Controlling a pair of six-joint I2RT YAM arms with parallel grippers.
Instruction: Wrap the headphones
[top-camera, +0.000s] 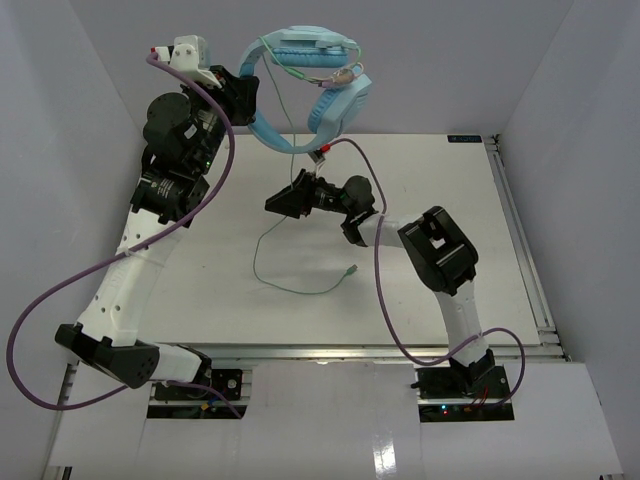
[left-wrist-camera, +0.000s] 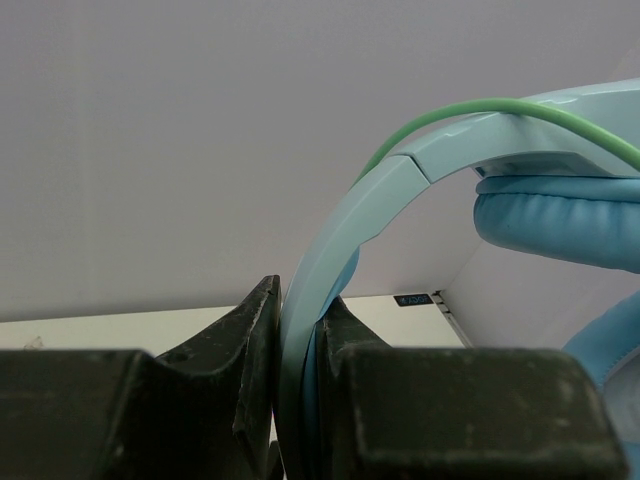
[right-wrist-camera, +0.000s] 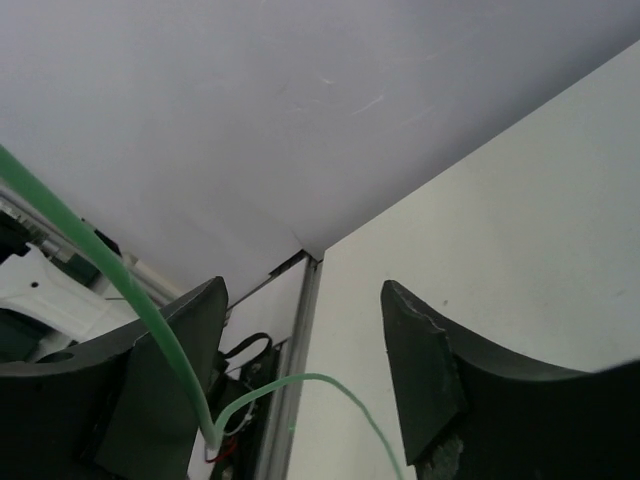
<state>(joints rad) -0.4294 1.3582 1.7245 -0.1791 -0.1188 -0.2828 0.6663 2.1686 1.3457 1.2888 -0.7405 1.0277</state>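
The light blue headphones (top-camera: 318, 75) hang in the air above the table's back edge. My left gripper (top-camera: 245, 97) is shut on the headband (left-wrist-camera: 400, 180), which sits clamped between its jaws (left-wrist-camera: 300, 300); an ear cup (left-wrist-camera: 560, 215) shows on the right. The thin green cable (top-camera: 292, 150) drapes over the headband (left-wrist-camera: 450, 112), drops past my right gripper (top-camera: 287, 198), then loops over the table to its plug (top-camera: 352, 268). My right gripper (right-wrist-camera: 300, 300) is open, with the cable (right-wrist-camera: 150, 320) running along the inner face of its left finger.
Thick purple robot cables (top-camera: 215, 160) trail along both arms. White walls enclose the table on three sides. A metal rail (top-camera: 520, 240) runs along the table's right edge. The arm bases (top-camera: 300, 385) stand at the near edge.
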